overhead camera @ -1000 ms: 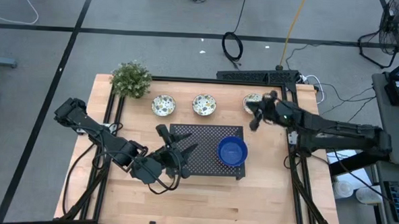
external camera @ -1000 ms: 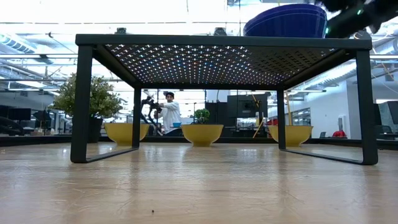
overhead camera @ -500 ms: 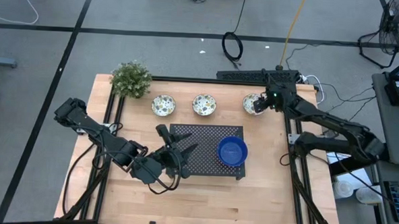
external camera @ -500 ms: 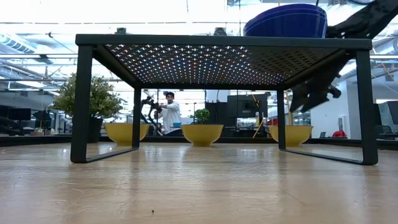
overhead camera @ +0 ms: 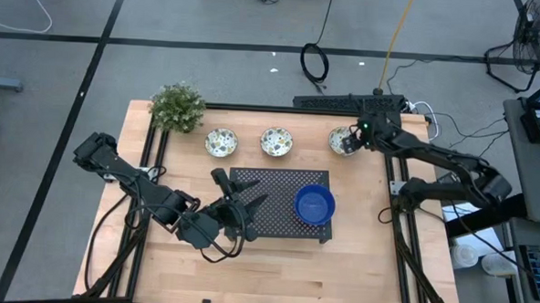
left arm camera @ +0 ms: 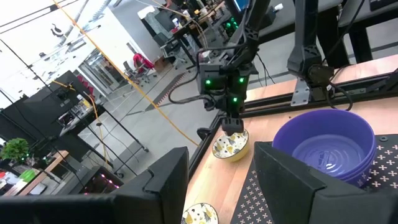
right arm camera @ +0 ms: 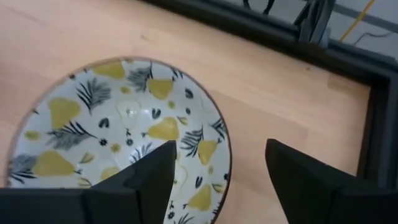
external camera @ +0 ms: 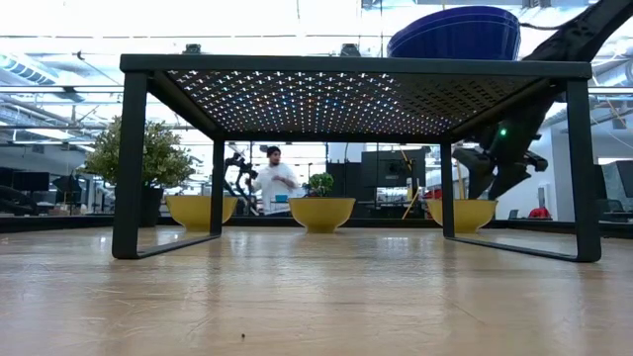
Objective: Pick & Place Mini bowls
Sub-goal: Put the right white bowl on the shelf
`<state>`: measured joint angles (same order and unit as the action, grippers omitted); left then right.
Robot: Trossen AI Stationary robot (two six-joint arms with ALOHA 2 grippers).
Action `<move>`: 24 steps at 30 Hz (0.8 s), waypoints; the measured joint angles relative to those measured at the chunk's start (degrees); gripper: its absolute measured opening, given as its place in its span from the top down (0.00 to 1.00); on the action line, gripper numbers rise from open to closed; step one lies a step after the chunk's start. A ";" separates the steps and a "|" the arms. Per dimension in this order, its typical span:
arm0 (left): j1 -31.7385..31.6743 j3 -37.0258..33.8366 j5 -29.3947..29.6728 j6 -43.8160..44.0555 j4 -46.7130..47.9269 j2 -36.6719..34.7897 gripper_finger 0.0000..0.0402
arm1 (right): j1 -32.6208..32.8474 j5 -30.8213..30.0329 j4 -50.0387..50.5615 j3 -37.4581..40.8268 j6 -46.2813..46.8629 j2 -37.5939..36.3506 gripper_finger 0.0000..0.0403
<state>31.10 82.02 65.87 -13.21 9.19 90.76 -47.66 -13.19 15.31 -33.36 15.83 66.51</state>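
While the right gripper (overhead camera: 351,142) hangs low over the patterned bowl (overhead camera: 342,140) at the far right of the worktop (overhead camera: 274,270), its fingers (right arm camera: 149,177) stand spread apart, one over the bowl's inside and the other outside its rim; whether they touch the rim, the right wrist view does not settle. From above, that bowl is half covered by the gripper, so only its left part shows. Two more patterned bowls (overhead camera: 221,142) and (overhead camera: 276,142) sit in the same back row, well apart from each other, with a small plant (overhead camera: 177,107) at the far left corner. In the low view these three read only as yellow outsides, the right one (external camera: 461,214) partly behind a leg of the rack. On the black perforated rack (overhead camera: 270,202) rests the blue bowl (overhead camera: 314,205), toward its right end; how many blue bowls are stacked there is hard to tell from any view. The left gripper (overhead camera: 247,211) waits at the rack's left edge, fingers parted and holding nothing. A person (external camera: 273,182) stands far off in the room, small and blurred.
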 joint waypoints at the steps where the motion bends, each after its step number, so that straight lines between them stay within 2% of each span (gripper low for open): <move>1: -0.01 0.00 0.00 0.02 0.00 0.00 0.54 | 0.00 0.00 0.00 0.00 0.00 0.64 0.42; 9: 0.01 0.00 0.00 0.13 0.00 0.00 0.54 | 0.00 -0.07 -0.48 0.00 -0.02 4.34 0.43; 14: 0.01 0.00 0.00 0.22 0.00 0.00 0.54 | 0.00 -0.09 -0.81 0.00 -0.17 5.89 0.49; 19: -0.01 0.00 0.00 0.00 0.00 0.00 0.54 | 0.00 -0.11 -1.30 0.01 -0.43 6.74 0.61; 24: 0.01 0.02 0.00 0.00 0.00 0.00 0.54 | 0.00 -0.02 -2.16 0.02 -1.61 6.73 0.81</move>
<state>31.11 82.04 65.87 -13.21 9.19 90.76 -47.66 -13.21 13.15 -33.34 14.23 73.23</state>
